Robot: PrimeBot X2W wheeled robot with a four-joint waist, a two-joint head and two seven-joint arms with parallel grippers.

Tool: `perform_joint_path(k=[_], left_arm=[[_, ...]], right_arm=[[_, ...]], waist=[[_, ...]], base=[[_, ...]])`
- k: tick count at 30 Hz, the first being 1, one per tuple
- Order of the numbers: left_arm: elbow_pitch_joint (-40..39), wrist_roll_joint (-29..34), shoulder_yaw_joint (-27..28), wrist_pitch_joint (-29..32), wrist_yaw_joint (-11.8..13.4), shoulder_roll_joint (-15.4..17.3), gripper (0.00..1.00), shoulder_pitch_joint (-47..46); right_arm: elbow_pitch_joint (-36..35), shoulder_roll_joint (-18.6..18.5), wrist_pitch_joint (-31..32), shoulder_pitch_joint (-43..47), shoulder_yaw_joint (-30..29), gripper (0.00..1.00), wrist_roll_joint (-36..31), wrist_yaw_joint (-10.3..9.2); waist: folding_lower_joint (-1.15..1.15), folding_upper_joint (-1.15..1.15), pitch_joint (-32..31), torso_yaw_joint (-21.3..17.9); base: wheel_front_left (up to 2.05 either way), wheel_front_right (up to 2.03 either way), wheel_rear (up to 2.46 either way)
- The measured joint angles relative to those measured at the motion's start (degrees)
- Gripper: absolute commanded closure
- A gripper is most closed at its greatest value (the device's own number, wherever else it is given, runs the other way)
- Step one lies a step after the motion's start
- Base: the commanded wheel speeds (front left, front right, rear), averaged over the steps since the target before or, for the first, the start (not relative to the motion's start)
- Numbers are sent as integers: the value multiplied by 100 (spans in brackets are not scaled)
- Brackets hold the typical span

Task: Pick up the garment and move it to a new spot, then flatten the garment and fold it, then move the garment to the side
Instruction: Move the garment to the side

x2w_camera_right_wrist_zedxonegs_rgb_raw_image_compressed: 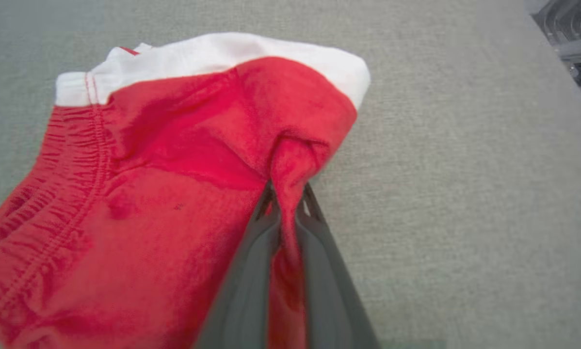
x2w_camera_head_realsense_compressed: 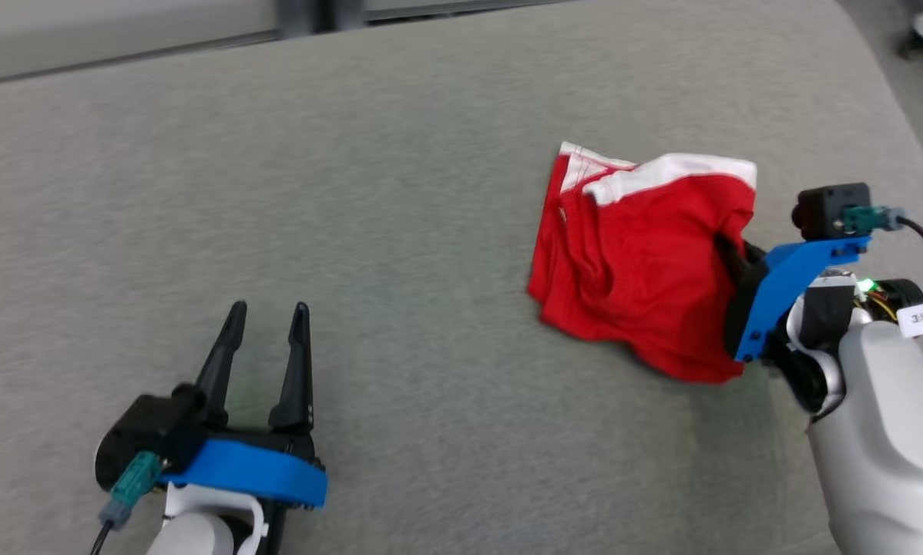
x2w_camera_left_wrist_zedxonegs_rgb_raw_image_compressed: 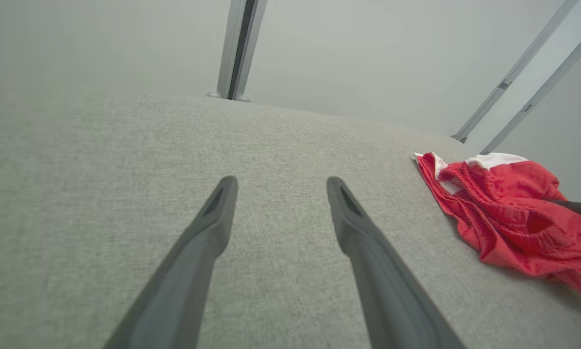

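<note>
In the head view, a crumpled red knit garment [x2w_camera_head_realsense_compressed: 631, 262] is seen at the right of the grey woven worktop [x2w_camera_head_realsense_compressed: 354, 193], its white band turned to the far side and its long axis running far-to-near. In the left wrist view, the left gripper [x2w_camera_left_wrist_zedxonegs_rgb_raw_image_compressed: 281, 182] is shown with tapered fingers spread wide, holding nothing. In the right wrist view, a raised fold is pinched by the right gripper [x2w_camera_right_wrist_zedxonegs_rgb_raw_image_compressed: 285, 194]. Gathered stitching is visible leftward.

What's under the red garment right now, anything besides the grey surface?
The garment lies crumpled on the grey surface, which shows around it. The right gripper pinches a fold at its edge. Whatever lies beneath the cloth is covered.
</note>
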Motion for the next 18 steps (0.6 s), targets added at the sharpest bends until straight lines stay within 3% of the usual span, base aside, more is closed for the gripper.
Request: perform_joint_path(k=[5,8,13,18], left_arm=[[-319,126,-67,299,70,162,0,-86],[-456,152,-85,453,88,250,0,-101],[-636,241,-91,626,136,399,0,-187],[-798,278,-45,689,207,497,0,-205]], right_arm=[[5,64,-231,-27,-204,100,93,-1],[101,120,-352,-92,-223,100,134,-1],[360,-21,-453,-519,-252,100,82,0],[649,-575,-392,-1008,-454,100,10,0]], waist=[[0,0,235,-638],[-1,0,342,-811],[0,0,487,-717],[0,0,572,-337]], base=[[0,0,0],[0,0,0],[0,0,0],[0,0,0]])
